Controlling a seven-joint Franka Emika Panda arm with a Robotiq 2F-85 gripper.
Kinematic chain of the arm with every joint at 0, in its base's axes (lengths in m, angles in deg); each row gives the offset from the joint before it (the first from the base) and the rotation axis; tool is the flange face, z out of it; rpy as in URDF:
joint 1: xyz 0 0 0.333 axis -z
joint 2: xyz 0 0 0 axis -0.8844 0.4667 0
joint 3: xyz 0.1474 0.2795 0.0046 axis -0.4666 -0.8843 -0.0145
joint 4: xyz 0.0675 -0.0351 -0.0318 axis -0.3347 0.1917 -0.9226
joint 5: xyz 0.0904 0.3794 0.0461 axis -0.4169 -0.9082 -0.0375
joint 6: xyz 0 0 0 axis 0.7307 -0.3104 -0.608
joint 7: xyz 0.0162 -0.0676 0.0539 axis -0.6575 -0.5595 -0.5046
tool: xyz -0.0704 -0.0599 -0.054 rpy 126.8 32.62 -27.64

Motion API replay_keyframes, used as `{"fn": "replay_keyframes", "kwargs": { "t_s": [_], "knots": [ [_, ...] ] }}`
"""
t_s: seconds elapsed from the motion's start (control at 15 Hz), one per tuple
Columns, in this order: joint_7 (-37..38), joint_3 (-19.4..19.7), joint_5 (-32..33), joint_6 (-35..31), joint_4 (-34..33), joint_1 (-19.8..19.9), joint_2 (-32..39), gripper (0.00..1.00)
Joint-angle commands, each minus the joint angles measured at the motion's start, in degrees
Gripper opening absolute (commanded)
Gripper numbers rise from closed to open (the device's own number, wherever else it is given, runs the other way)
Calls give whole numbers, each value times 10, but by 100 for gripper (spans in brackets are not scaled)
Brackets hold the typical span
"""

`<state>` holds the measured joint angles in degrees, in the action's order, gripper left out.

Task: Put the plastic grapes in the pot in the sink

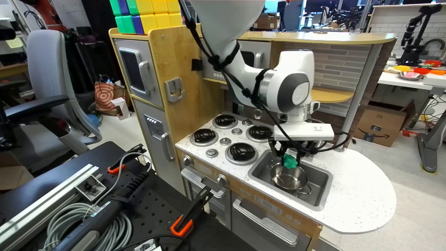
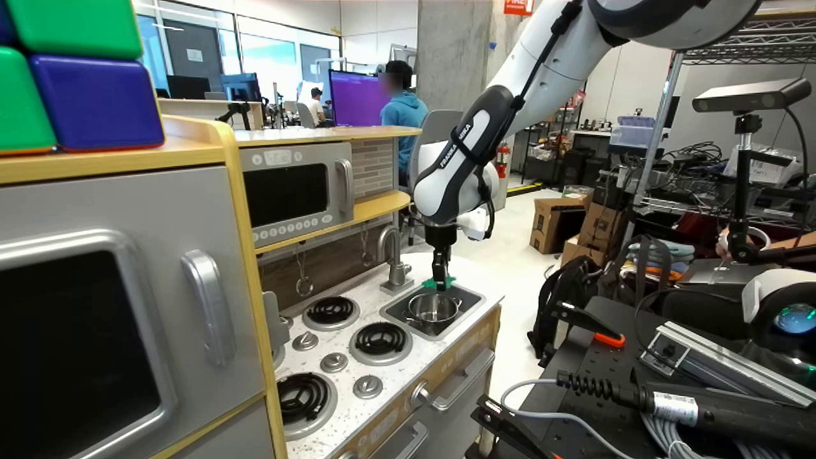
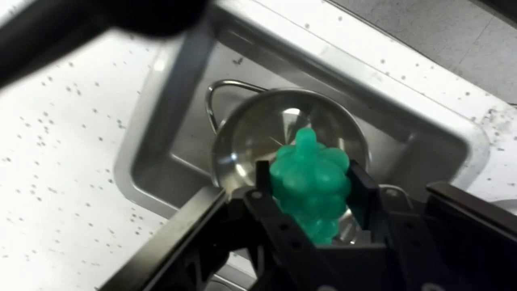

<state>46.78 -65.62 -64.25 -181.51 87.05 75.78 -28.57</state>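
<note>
Your gripper pinches the green plastic grapes by both sides, and you hold them over the pot. That pot stands inside the grey sink (a loop handle shows plainly in your wrist view). Speckled white counter surrounds the sink, with a faucet and black-coiled burners near it.

Beneath the pincer, grapes and fingers hide part of the pot in the wrist view; to the pincer's upper left, a dark shape is blurred and cut off. Above the pincer, the top edge cuts the arm in both exterior views.
</note>
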Motion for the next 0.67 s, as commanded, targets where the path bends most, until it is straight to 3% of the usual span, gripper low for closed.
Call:
{"fn": "replay_keyframes", "kwargs": {
  "t_s": [0.0,0.6],
  "knots": [
    [43,12,-8,77,-86,3,35,22],
    [120,-11,-45,229,-269,6,154,22]
  ]
}}
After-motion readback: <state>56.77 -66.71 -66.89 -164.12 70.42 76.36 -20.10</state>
